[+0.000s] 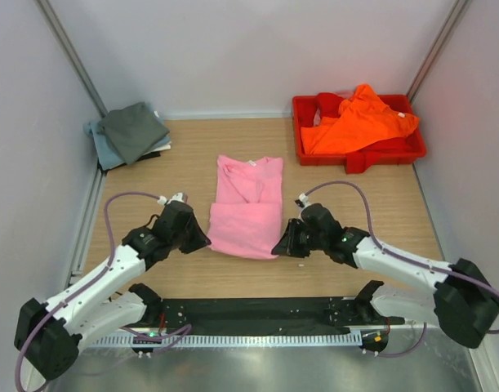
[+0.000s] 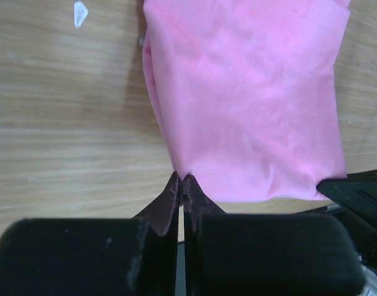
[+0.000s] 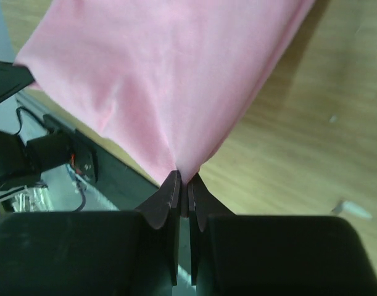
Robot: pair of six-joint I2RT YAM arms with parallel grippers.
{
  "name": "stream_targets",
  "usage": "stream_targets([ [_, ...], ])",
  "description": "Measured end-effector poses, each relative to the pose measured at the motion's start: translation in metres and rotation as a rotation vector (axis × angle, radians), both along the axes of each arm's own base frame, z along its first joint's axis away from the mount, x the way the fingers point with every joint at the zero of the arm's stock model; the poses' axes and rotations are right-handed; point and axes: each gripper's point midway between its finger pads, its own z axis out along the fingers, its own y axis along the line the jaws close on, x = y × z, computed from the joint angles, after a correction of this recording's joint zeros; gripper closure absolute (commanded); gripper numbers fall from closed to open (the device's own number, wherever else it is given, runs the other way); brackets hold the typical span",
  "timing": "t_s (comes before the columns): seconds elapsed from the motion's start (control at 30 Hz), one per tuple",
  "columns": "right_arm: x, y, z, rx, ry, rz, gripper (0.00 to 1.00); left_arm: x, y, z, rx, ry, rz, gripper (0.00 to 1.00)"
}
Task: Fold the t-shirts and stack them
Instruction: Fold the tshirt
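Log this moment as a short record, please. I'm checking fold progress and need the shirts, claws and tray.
pink t-shirt: centre of the scene, lying flat, partly folded
left claw: shut on the pink t-shirt's near-left corner
right claw: shut on its near-right corner, cloth pulled taut
orange t-shirt: crumpled in the red tray, far right
dark grey t-shirt: on top of the pale blue-grey t-shirt, far left

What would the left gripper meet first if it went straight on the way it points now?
The pink t-shirt: the left gripper is shut at its near corner, so it would push straight into that cloth. Height above the table is unclear.
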Motion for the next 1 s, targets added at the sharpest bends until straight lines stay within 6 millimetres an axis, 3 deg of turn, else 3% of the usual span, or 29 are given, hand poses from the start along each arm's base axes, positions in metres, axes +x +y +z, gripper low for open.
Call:
stream_targets([
  [0.17,-0.034,-0.002,0.03,0.045,-0.036,-0.002,0.99,-0.03,0.01,0.007,0.006,0.031,-0.014,1.0],
  [0.27,-0.037,-0.01,0.049,0.056,-0.064,-0.035,0.99,-0.04,0.016,0.015,0.006,0.041,-0.013,1.0],
  [0.4,-0.031,-0.015,0.072,0.047,-0.095,-0.071,0.99,-0.041,0.015,0.042,-0.021,0.016,-0.013,1.0],
  [0.57,-0.029,-0.025,0.069,-0.007,-0.098,-0.107,0.99,-0.039,0.01,0.06,-0.04,0.005,-0.023,1.0],
  [1.0,-0.021,-0.039,0.066,-0.104,-0.115,-0.15,0.99,-0.022,-0.005,0.057,0.029,0.066,-0.073,1.0],
])
